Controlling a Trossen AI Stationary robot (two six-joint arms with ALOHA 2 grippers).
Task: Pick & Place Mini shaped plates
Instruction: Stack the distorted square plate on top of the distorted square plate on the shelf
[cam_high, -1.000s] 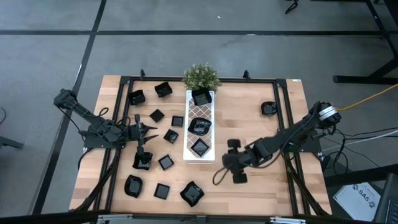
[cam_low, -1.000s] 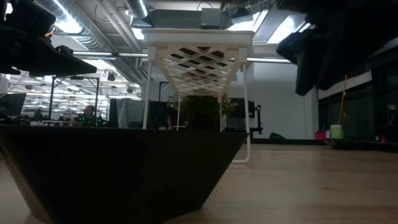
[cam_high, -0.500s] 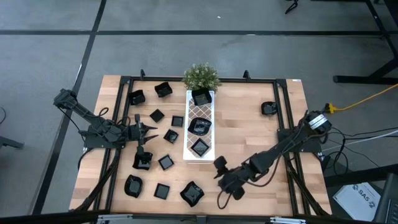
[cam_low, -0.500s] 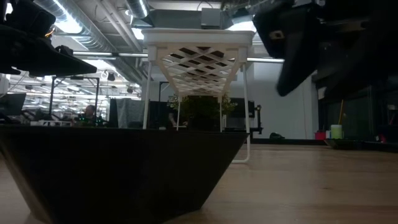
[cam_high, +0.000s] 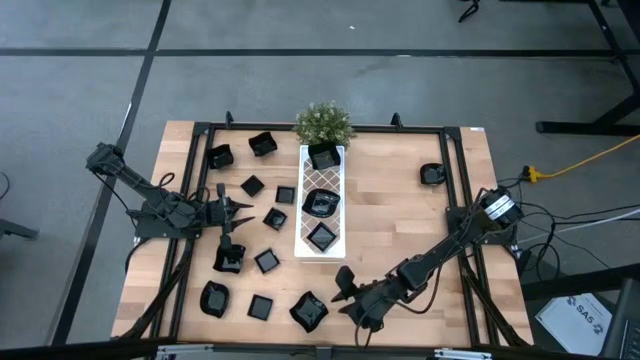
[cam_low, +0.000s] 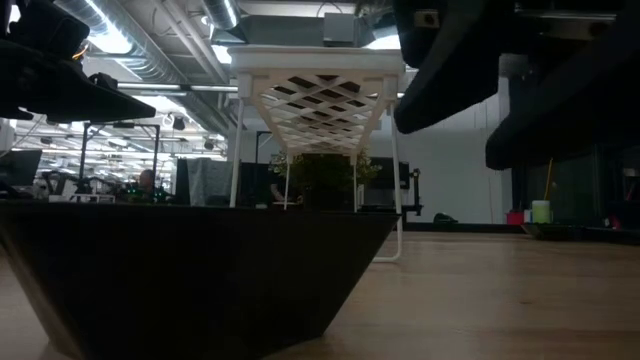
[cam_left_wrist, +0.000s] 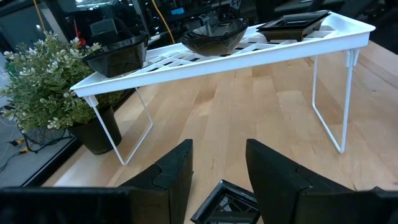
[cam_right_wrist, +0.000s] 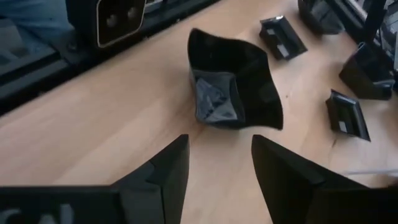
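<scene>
The right gripper (cam_high: 345, 298) is positioned low over the near edge of the light wooden table (cam_high: 400, 210), its two dark fingers (cam_right_wrist: 165, 171) spread apart and empty. Just ahead of the fingers, without contact, lies a glossy black wavy-rimmed mini plate (cam_right_wrist: 233, 81), the same dish seen from above at the near edge of the table (cam_high: 309, 311). The left gripper (cam_high: 235, 208) hangs over the left half of the table with its fingers (cam_left_wrist: 177, 171) released and holding nothing; a small black square mini plate (cam_left_wrist: 227, 202) lies on the wood directly between and below them. The remaining glossy black mini plates are scattered across the left half of the table, for example one square dish (cam_high: 252, 186) near the middle of the cluster and one rounded dish (cam_high: 214, 298) at the near left. One further black dish (cam_high: 431, 174) sits alone toward the far right. A long white lattice-patterned tray on wire legs (cam_high: 322, 195) stands along the centre of the table and carries three black dishes in a row, visible in the left wrist view as well (cam_left_wrist: 214, 37). A small green potted plant (cam_high: 323, 122) stands at the far end of the tray.
</scene>
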